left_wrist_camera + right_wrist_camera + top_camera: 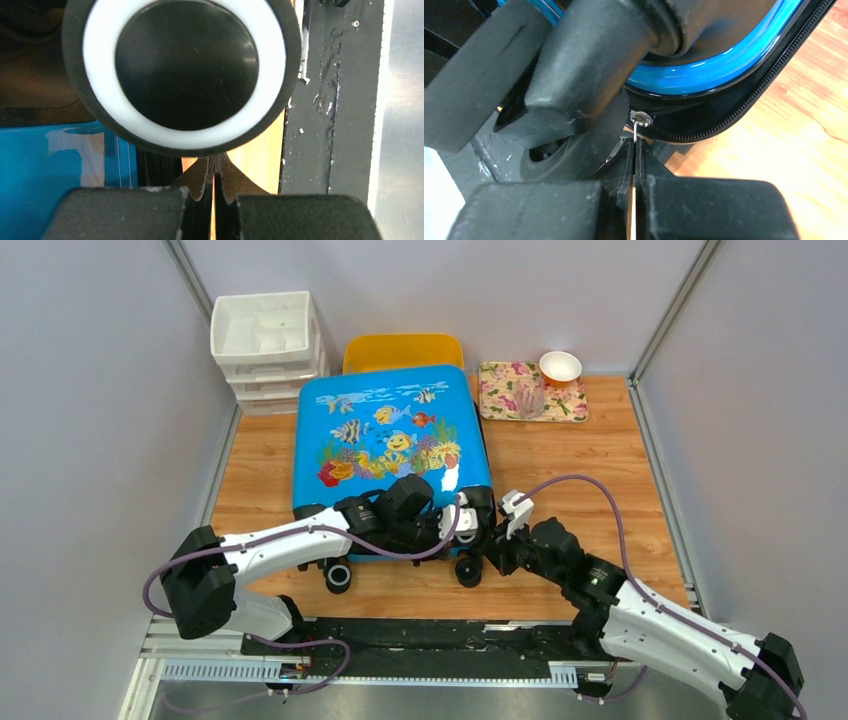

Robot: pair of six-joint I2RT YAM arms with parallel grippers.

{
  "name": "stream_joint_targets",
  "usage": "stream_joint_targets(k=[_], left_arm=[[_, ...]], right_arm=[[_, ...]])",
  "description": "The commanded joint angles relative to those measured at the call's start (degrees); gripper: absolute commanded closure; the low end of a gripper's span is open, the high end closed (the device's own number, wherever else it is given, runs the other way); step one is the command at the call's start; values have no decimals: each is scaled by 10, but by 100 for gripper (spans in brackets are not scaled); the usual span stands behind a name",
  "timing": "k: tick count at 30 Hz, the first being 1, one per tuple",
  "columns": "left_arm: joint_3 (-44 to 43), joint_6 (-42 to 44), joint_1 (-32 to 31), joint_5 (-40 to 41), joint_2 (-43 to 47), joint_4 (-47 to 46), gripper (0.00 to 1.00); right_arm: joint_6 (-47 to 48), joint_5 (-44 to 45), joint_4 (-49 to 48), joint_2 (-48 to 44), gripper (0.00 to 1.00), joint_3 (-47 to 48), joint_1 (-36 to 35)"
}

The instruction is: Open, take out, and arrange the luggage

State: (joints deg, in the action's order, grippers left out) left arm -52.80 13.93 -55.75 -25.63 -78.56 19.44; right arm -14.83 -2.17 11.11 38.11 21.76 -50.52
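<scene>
Early stage: the luggage (pixel 390 435) lay flat mid-table with the lid down, nothing taken out or arranged. Only the right wrist view showed the right gripper (pixel 634 147) pinched on the zipper pull (pixel 637 131). The left wrist view showed the left gripper (pixel 214 167) closed beside a wheel (pixel 185 70), nothing visibly held. The top view hid both fingertips.

From above, the wooden bench (pixel 600 470) is boxed in by pale grey walls at 9, 12 and 3 o'clock. At 11 o'clock stands a stack of white plastic drawers (pixel 265 345), its top level open and split into compartments. A yellow tub (pixel 403 348) sits at 12 o'clock, close to the back wall. At 1 o'clock lies a floral tray (pixel 500 405) with a clear glass item (pixel 530 395) on it and a white bowl (pixel 560 366) at its far right corner.
</scene>
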Motion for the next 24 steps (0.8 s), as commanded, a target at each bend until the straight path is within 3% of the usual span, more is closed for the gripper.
stream_joint_targets(k=[1,4,10,14,18,22,24], left_arm=[[-36,-35,40,47,-12,-76,100],[-25,-70,59,20,9,-85,99],[8,-120,99,-31,108,-77,71],[25,-150,136,-46,159,-48,63],[53,-140,145,-48,187,-48,62],[63,-137,126,-20,164,-92,74],[43,-85,108,-6,128,-91,78]], right_arm=[[-10,92,-82,-9,100,-6,-30],[-13,149,-82,-24,100,-7,-37],[64,189,-158,-48,100,-50,-61],[114,179,-195,-42,100,-60,-80],[146,202,-227,3,100,-59,-83],[162,253,-225,23,100,-48,-78],[162,261,-208,22,100,-41,-79]])
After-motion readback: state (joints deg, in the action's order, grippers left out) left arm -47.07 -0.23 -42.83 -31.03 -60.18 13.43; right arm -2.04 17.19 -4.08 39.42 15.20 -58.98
